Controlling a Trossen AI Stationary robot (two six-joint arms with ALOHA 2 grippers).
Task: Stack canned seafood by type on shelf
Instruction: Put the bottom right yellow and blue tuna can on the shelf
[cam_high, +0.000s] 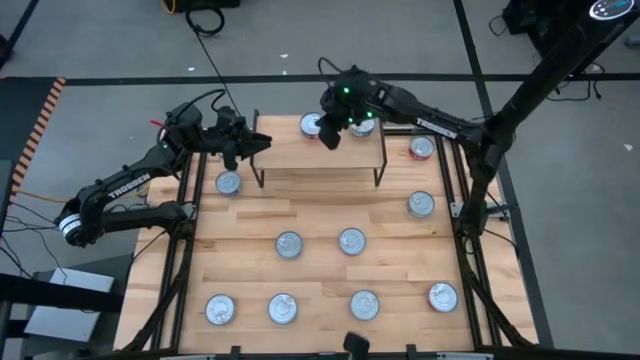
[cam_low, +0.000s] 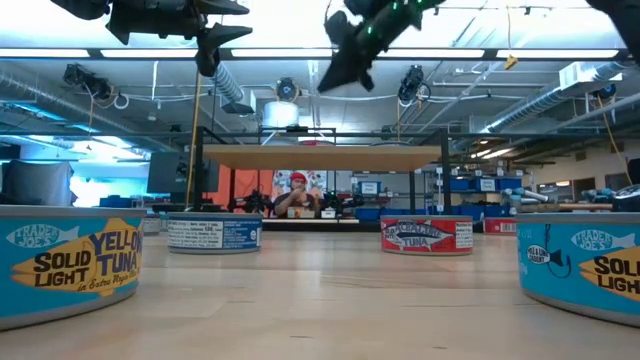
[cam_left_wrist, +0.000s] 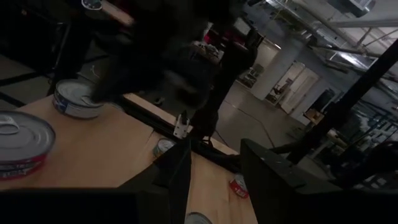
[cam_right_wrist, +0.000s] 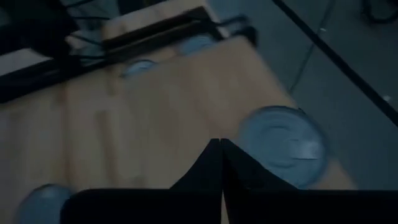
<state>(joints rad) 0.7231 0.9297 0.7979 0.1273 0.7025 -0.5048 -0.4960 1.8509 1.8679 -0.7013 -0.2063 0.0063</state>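
Tins (cam_high: 289, 244) judged rigid, dense, slick-sided, best pinched across label wall; right gripper (cam_high: 330, 136) pressed together, empty, over shelf (cam_high: 320, 152) at 12 o'clock; left gripper (cam_high: 258, 143) part-spread, empty.

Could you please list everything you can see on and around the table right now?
Cans on shelf: two, silver tops, one near its middle, one partly under the right gripper.
Cans on table: nine, silver tops; one left of the shelf, two right of it, two mid-table, four in the near row.
Shelf: one, light wood top, black legs, at the table's far edge.
Table: one, light wood.
Person: one, red headwear, in the room behind.
Left gripper: dark, part open, empty, at the shelf's left end.
Right gripper: dark, shut, empty, above the shelf.
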